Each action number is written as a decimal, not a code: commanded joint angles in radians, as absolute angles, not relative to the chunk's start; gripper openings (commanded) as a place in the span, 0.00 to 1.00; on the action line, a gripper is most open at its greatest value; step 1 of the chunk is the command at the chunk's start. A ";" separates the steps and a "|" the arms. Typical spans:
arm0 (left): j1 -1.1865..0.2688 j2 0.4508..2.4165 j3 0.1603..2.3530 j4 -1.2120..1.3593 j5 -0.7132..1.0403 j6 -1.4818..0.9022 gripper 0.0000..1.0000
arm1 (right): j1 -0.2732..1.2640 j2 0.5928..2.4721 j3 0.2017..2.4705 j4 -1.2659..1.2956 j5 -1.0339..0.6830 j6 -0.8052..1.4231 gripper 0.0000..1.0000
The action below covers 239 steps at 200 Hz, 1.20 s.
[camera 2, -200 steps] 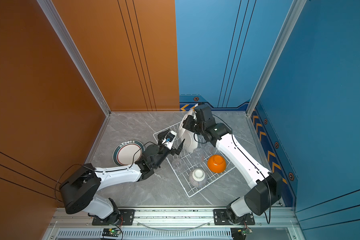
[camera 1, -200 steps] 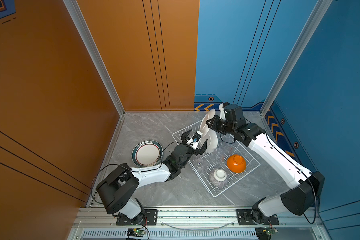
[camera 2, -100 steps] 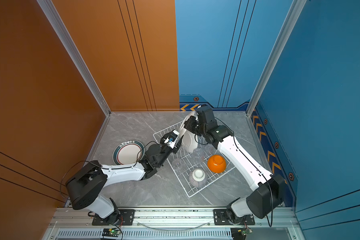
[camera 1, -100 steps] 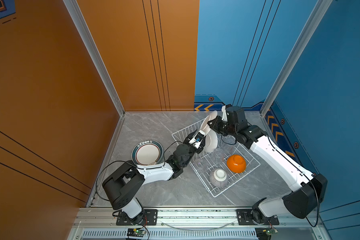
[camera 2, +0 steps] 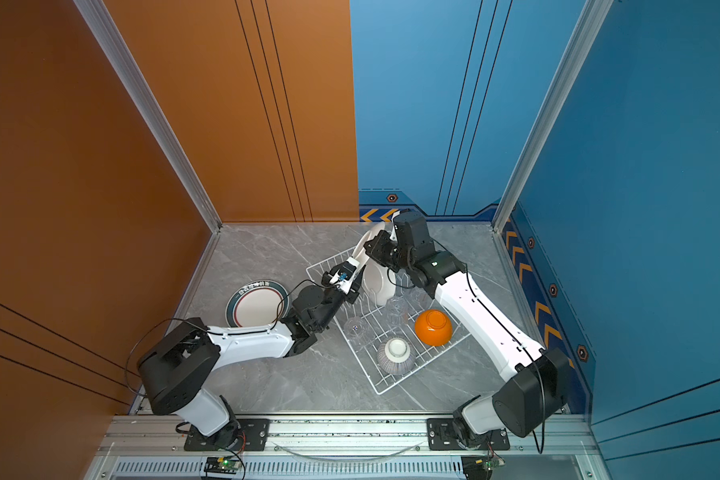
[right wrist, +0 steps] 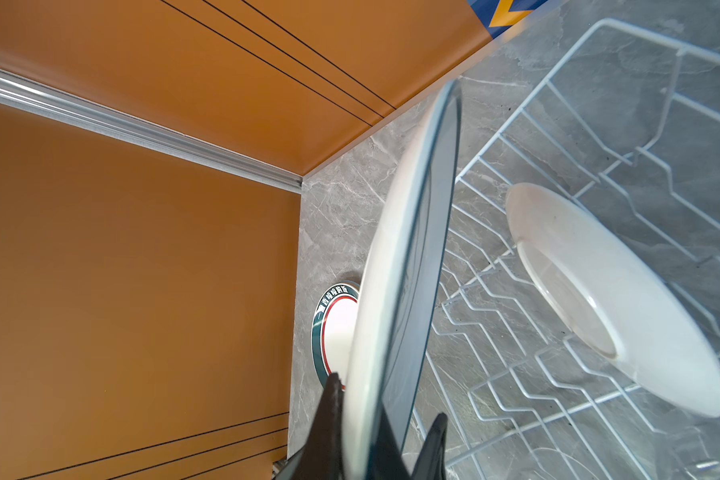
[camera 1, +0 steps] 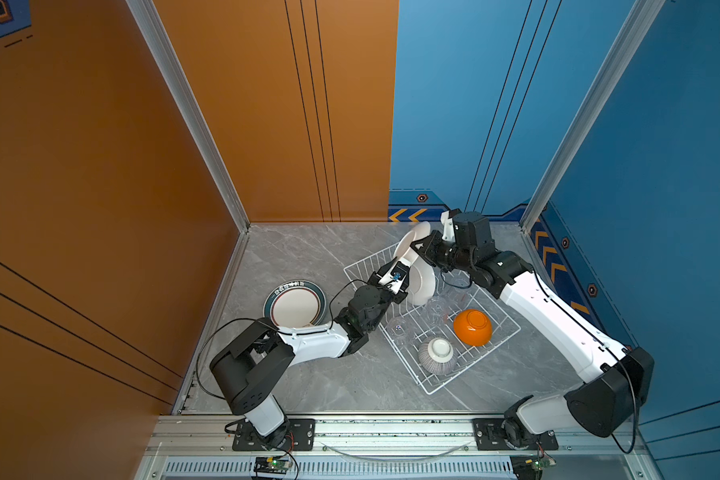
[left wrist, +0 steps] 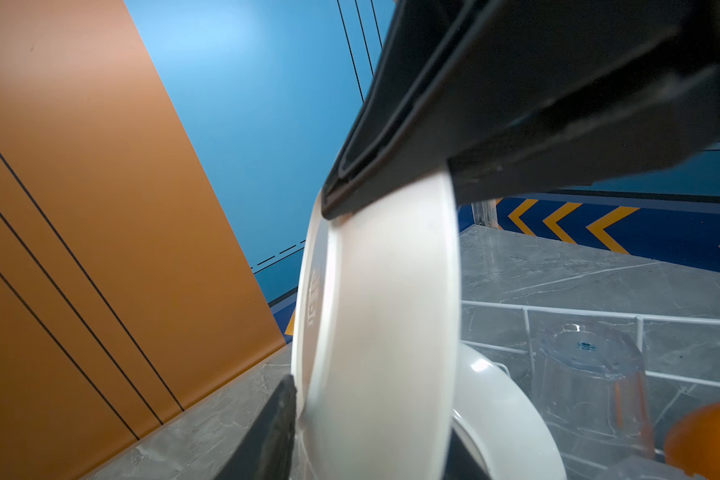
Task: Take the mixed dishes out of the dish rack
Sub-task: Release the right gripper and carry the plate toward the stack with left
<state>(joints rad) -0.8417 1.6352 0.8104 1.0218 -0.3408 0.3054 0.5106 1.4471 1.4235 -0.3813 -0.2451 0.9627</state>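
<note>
Right end effector [camera 1: 420, 248] clamped on white plate [right wrist: 383, 291] above white dish rack [camera 1: 497, 330], left end effector [camera 1: 405, 277] around same plate, grip I cannot tell, grey marbled desk [camera 1: 308, 249], orange wall [camera 1: 100, 166], blue wall [camera 1: 641, 166]

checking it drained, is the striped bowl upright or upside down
Upside down: the striped bowl shows its white foot facing up.

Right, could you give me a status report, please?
Right hand shut on white plate, above dish rack. Left hand around same plate, grip unconfirmed. White plate racked close by.
</note>
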 commanded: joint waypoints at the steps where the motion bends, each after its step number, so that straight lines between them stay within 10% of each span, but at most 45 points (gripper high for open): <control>1: -0.825 1.638 0.834 1.046 -0.351 0.290 0.41 | 0.519 1.431 1.412 -0.330 -0.274 0.972 0.00; 38: -0.815 1.634 0.836 1.046 -0.381 0.291 0.07 | 0.518 1.441 1.416 -0.329 -0.294 0.980 0.00; 151: -0.802 1.608 0.827 1.049 -0.442 0.273 0.00 | 0.488 1.462 1.409 -0.287 -0.311 1.010 0.00; 199: -0.801 1.605 0.825 1.050 -0.468 0.277 0.00 | 0.446 1.463 1.374 -0.209 -0.350 1.039 0.44; 239: -0.792 1.586 0.831 1.058 -0.502 0.258 0.00 | 0.406 1.440 1.350 -0.183 -0.356 1.010 0.47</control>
<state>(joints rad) -0.8032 1.6402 0.8131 1.0046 -0.4706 0.2928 0.4267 1.4597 1.3693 -0.2302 -0.3389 1.0500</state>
